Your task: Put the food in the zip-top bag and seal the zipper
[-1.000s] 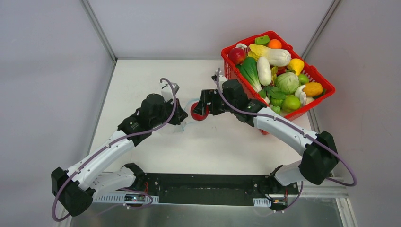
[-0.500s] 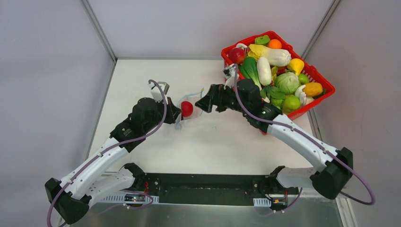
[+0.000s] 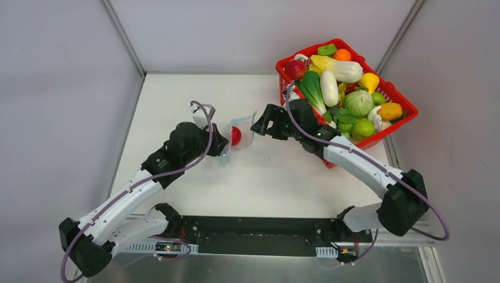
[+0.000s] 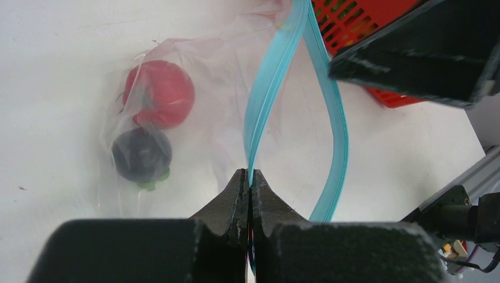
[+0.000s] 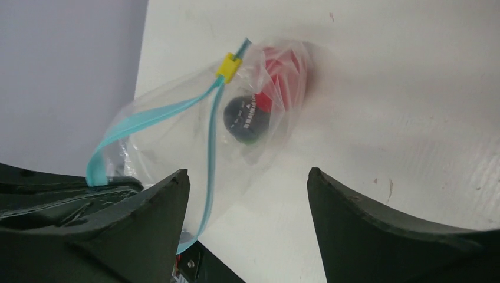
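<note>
The clear zip-top bag (image 3: 239, 134) lies mid-table with its mouth open. Inside it are a red tomato (image 4: 159, 94) and a dark purple ball (image 4: 141, 154); both also show in the right wrist view, the tomato (image 5: 284, 66) behind the ball (image 5: 244, 118). My left gripper (image 4: 250, 174) is shut on one side of the teal zipper (image 4: 268, 88) and holds that edge up; it sits left of the bag (image 3: 222, 144). The zipper's other side bows away. A yellow slider (image 5: 229, 66) sits at the zipper's far end. My right gripper (image 5: 247, 174) is open and empty, just right of the bag (image 3: 258, 125).
A red mesh basket (image 3: 286, 88) at the back right holds several more toy fruits and vegetables, among them a white radish (image 3: 329, 87) and a green cabbage (image 3: 358, 102). Grey walls close in the table on the left, back and right.
The right gripper drew back toward the basket, open. The tomato lies inside the bag. The left gripper still pinches the zipper.
</note>
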Tool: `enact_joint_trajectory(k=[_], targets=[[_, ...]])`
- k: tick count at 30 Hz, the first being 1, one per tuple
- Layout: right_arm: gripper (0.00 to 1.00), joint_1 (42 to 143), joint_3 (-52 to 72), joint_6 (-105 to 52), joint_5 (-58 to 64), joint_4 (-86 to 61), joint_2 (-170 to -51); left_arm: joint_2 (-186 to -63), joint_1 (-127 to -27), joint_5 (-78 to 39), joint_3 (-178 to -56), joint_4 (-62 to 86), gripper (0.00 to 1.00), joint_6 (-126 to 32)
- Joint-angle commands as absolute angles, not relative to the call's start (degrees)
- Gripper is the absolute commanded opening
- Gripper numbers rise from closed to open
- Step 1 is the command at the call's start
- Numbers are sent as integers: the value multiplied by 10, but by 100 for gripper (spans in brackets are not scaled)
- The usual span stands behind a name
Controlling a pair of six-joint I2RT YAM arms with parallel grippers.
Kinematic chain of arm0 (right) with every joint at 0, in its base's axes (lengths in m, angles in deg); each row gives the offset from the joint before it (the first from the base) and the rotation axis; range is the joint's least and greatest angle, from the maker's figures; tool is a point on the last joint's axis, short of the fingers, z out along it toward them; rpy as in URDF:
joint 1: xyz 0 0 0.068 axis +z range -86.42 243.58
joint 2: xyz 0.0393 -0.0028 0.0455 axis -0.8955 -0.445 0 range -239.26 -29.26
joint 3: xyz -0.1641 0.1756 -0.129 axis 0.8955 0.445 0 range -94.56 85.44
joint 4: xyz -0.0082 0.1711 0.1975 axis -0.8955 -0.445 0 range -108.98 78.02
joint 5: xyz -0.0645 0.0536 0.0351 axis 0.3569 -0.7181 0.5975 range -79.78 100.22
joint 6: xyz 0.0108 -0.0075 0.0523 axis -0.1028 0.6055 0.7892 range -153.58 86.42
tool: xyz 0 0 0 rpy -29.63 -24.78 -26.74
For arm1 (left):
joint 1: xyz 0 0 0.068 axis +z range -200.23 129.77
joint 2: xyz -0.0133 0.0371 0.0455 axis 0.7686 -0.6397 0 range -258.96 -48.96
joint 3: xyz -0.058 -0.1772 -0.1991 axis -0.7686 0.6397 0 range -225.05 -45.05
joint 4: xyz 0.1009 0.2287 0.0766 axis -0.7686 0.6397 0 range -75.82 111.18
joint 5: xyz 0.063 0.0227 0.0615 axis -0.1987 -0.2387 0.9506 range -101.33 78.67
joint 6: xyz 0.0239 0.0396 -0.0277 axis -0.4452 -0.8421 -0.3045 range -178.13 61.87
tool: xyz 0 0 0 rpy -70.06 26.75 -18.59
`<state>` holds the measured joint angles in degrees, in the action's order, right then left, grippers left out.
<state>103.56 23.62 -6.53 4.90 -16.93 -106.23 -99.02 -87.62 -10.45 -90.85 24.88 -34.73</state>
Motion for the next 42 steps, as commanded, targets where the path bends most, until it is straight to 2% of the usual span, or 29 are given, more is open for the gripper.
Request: enact_joint_trajectory(k=[1,4,9,19,26,30,32,36,39,42], targets=[[75,1037,205,-45,-19,-176,-1082,-994,-871,-117,-919,233,0,-342],[75,1037,230,-53,-23,-137,-1061,-998,-871,-99,-929,254,0,-347],[83,1037,226,-100,36,-141,-1017,-991,-871,-89,-916,249,0,-348],[92,1034,228,-225,318,-150,-904,-965,-871,-67,-896,249,0,-372],[91,995,184,-266,444,-212,-910,-956,-871,-61,-896,258,0,-386],[81,881,152,-195,391,-333,-921,-957,-871,-68,-892,248,0,-383],[80,818,171,-167,313,-339,-902,-961,-871,-68,-892,247,0,-382],[79,732,182,-152,268,-344,-888,-973,-871,-73,-901,250,0,-385],[77,668,176,-152,184,-342,-902,-979,-871,-76,-903,246,0,-383],[75,642,163,-151,76,-330,-927,-986,-871,-80,-905,240,0,-380]])
